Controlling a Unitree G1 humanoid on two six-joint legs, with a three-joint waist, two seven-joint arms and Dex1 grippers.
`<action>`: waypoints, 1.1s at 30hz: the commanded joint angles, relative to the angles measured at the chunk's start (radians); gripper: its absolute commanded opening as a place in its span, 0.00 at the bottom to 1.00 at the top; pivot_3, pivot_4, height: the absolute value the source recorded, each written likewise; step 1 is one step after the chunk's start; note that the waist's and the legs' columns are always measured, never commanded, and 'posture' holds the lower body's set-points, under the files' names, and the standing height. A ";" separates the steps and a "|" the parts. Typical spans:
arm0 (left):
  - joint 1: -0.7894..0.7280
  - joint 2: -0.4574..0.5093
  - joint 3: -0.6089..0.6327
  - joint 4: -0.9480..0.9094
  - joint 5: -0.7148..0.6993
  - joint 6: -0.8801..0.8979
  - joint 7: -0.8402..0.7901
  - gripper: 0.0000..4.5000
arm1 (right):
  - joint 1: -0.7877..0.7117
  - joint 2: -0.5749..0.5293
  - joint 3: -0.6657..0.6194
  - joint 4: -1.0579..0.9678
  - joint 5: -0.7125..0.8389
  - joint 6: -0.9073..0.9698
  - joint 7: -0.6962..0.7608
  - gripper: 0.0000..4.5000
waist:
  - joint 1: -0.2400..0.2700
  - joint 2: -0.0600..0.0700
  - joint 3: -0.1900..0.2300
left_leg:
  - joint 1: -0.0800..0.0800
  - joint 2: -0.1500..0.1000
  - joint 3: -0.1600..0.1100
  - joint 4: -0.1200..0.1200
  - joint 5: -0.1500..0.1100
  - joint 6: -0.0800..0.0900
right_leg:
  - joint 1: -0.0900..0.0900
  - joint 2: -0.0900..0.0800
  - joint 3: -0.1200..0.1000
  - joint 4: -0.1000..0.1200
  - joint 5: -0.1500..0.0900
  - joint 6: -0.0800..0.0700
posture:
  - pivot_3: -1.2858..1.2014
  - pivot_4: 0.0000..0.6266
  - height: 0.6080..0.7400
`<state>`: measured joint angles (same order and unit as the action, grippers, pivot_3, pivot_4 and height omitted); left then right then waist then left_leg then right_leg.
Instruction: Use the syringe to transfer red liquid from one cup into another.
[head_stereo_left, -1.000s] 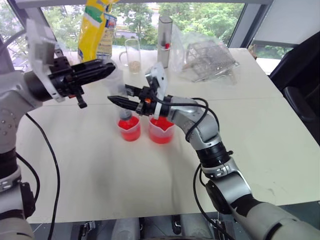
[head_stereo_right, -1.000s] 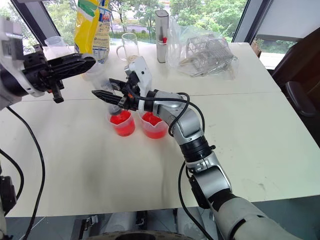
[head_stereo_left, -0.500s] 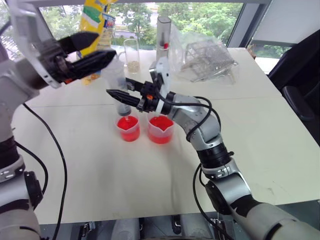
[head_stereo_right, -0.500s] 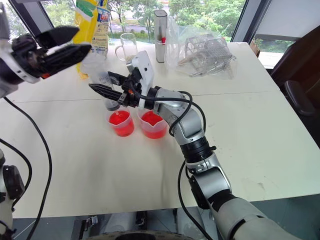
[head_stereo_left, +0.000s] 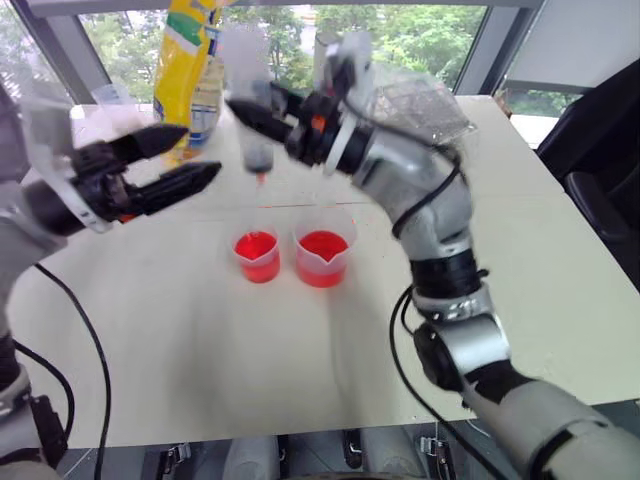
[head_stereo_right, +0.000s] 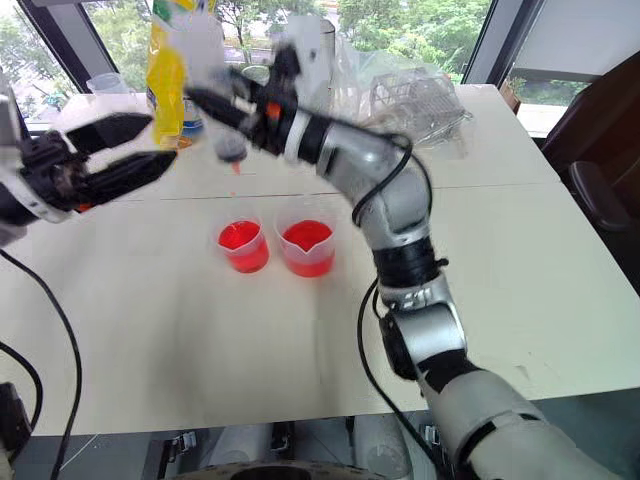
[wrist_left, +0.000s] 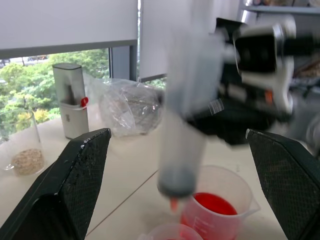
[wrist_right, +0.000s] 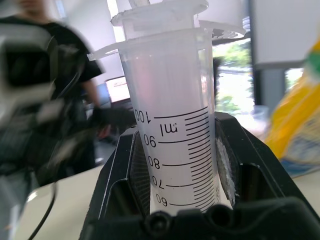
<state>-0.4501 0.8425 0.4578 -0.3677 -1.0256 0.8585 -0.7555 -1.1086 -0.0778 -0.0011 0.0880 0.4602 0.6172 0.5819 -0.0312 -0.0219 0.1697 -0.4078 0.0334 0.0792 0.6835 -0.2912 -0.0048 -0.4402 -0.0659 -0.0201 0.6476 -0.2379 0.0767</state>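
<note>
We see bright daylight entering through the windows (head_stereo_left: 420, 30) at twelve o'clock, washing the white table (head_stereo_left: 560, 230) evenly with faint shadows. Motion blur smears the raised syringe (wrist_left: 182, 125) and right gripper (head_stereo_left: 255, 110); the background person (wrist_right: 55, 75) is out of focus.

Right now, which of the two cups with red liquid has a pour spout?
The wider beaker, on the robot's right of the pair; the narrower cup beside it has one too.
</note>
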 joint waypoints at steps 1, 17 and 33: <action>0.003 -0.013 -0.034 -0.035 0.029 -0.049 0.002 0.99 | -0.131 -0.085 -0.114 0.035 0.070 0.216 -0.086 0.32 | -0.001 0.000 0.000 | 0.000 0.000 0.000 0.000 0.000 0.000 | 0.000 0.000 0.000 0.000 0.000 0.000 | 0.52 0.24 1.00; -0.036 -0.065 -0.180 -0.021 0.117 -0.140 -0.035 0.99 | -0.224 -0.438 -0.018 0.382 -0.018 0.987 -0.243 0.32 | -0.012 0.000 0.000 | -0.002 0.000 0.003 -0.003 -0.002 0.003 | -0.002 0.002 0.003 -0.004 0.000 0.000 | 0.52 0.24 1.00; -0.057 -0.060 -0.201 -0.017 0.137 -0.145 -0.046 0.99 | 0.019 -0.414 -0.032 0.374 0.100 0.997 -0.458 0.32 | -0.011 0.000 0.000 | -0.002 0.000 0.003 -0.002 -0.002 0.003 | -0.002 0.003 0.003 -0.004 0.000 0.001 | 0.52 0.24 1.00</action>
<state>-0.4869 0.7752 0.2476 -0.3680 -0.8933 0.7314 -0.8003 -1.0767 -0.4883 -0.0090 0.4944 0.5541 1.6080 0.1386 -0.0423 -0.0215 0.1699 -0.4099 0.0330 0.0825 0.6812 -0.2929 -0.0016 -0.4425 -0.0627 -0.0167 0.6435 -0.2375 0.0778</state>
